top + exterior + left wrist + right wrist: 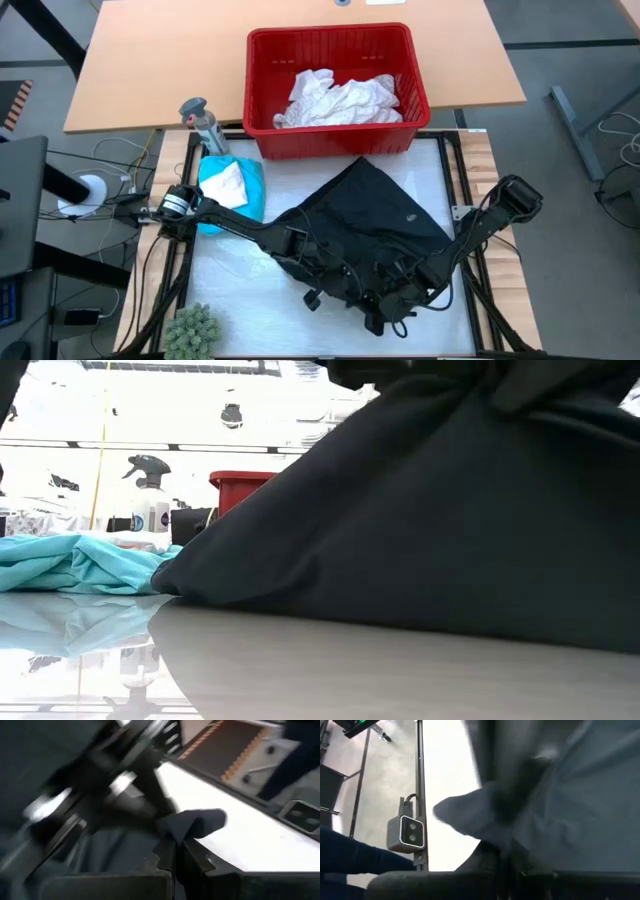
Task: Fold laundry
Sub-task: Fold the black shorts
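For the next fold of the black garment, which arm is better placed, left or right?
The right looks better placed. The left gripper and right gripper are each shut on the black garment at its near edge, but the left is about to let go, leaving the right holding it.

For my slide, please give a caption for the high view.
Both arms pinch the black garment near the table's front edge, with white laundry in the red basket.

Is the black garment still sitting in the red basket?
No, in the high view the black garment lies spread on the white work surface in front of the red basket, which holds only white laundry.
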